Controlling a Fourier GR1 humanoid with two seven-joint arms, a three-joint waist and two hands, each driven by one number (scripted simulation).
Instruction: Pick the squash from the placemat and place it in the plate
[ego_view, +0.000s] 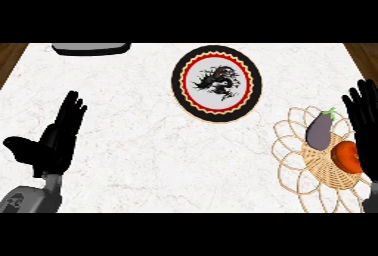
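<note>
A round orange-red squash lies on the woven wicker placemat at the right. Beside it, to the upper left, a purple eggplant with a green stem rests on the same mat. The plate, black-rimmed with a red ring and a dark dragon on white, sits at the upper middle of the counter. My right hand stands at the right edge, fingers straight and pointing up, just right of the squash and covering its right side; it is open. My left hand rests open at the left, fingers up.
A grey, dark-rimmed object shows partly at the counter's far left edge. White marble counter spreads between the left hand and the placemat. Brown wood shows beyond the counter's left and right corners.
</note>
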